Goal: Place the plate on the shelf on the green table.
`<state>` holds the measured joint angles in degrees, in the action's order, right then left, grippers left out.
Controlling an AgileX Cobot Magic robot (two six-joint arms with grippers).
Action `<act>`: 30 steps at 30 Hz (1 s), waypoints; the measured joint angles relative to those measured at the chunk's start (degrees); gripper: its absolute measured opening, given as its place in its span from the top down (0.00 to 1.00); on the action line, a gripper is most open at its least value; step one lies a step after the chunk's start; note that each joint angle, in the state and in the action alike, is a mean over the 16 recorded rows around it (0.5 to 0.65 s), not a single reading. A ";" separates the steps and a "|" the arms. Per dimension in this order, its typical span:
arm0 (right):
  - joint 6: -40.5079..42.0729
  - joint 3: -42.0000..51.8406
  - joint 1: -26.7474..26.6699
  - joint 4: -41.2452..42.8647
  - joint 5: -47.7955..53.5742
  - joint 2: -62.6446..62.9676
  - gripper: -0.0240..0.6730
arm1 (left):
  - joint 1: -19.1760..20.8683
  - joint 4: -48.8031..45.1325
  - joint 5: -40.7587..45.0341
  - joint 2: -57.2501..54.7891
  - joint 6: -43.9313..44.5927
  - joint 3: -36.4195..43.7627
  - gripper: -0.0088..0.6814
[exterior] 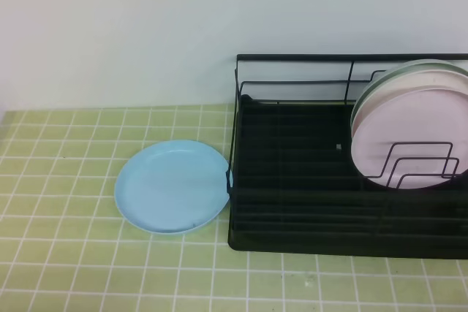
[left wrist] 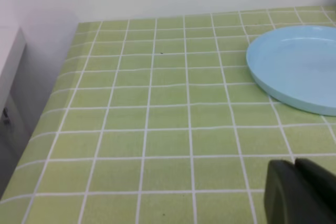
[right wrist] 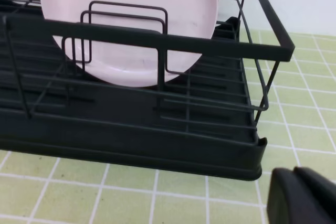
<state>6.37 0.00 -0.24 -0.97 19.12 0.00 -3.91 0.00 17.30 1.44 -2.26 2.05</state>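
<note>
On the green table (exterior: pixel 66 180) the light-blue plate (exterior: pixel 173 187) lies flat, its edge right by the black wire shelf (exterior: pixel 292 173); I cannot tell whether the two touch, or whether my grippers' jaws are open.

Blue plate (exterior: pixel 172 186) flat beside shelf (exterior: pixel 292 180)

A kitchen-like setting is suggested by a pale yellow-green tiled table (exterior: pixel 58 180), with a black wire dish rack (exterior: pixel 292 202) at its right edge holding upright plates (exterior: pixel 409 129).

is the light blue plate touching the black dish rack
Cannot tell. In the exterior high view the light blue plate's right rim meets the dish rack's left edge, with no gap or contact plainly visible.
</note>
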 joint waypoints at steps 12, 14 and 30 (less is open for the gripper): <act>0.00 0.00 0.00 0.00 0.00 0.00 0.97 | 0.00 0.00 0.00 0.00 0.00 0.00 0.99; 0.00 0.00 0.00 0.00 0.00 0.00 0.97 | 0.00 0.00 0.00 0.00 0.00 0.00 0.99; 0.00 0.00 0.00 0.00 -0.25 0.00 0.97 | 0.00 0.00 0.00 0.00 0.00 0.00 0.99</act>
<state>6.37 0.00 -0.24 -0.97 18.87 0.00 -3.91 0.00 17.30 1.44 -2.26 2.05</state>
